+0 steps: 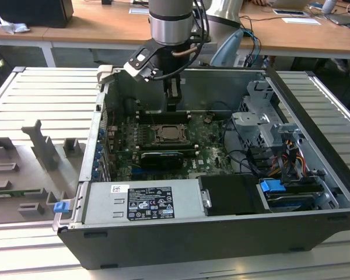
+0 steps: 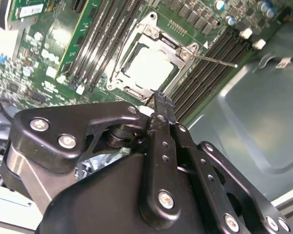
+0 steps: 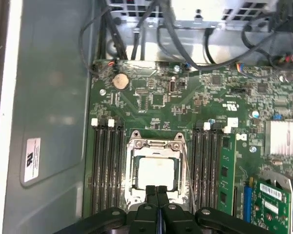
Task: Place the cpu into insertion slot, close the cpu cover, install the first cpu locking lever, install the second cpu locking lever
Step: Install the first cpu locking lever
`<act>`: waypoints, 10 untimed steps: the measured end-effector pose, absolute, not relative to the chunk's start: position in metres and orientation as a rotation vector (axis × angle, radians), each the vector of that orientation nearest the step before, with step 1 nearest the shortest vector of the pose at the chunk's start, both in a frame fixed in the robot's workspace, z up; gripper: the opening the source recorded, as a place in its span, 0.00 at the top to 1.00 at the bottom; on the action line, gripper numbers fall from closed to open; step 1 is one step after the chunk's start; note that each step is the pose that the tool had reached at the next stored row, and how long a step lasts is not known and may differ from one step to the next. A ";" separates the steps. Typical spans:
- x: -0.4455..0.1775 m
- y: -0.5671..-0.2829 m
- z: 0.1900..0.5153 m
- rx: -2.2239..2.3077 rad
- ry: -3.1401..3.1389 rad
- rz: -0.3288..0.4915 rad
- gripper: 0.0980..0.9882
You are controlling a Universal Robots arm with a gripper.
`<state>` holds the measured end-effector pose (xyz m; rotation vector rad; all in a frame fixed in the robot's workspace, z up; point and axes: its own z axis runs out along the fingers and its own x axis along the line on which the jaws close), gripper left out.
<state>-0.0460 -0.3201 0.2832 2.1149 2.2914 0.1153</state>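
Silver cpu point(image 3: 156, 170) lies seated beneath the lowered cover point(image 3: 155, 145); closed, empty jaws hover at its edge and should bear squarely on the free lever point(image 2: 215, 60), not the chip.

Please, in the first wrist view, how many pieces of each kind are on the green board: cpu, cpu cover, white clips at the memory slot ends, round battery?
cpu: 1
cpu cover: 1
white clips: 4
round battery: 1
Total: 7
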 end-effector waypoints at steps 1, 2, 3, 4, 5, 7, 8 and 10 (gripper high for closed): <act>-0.046 -0.320 0.283 2.075 2.329 0.116 0.99; -0.046 -0.320 0.283 2.053 2.350 0.116 0.99; -0.046 -0.320 0.283 2.033 2.368 0.116 0.99; -0.046 -0.320 0.283 2.006 2.391 0.116 0.99; -0.046 -0.320 0.283 1.985 2.409 0.116 0.99; -0.046 -0.320 0.283 1.932 2.453 0.115 0.99; -0.046 -0.320 0.282 1.903 2.475 0.111 0.99; -0.046 -0.320 0.282 1.854 2.510 0.097 0.99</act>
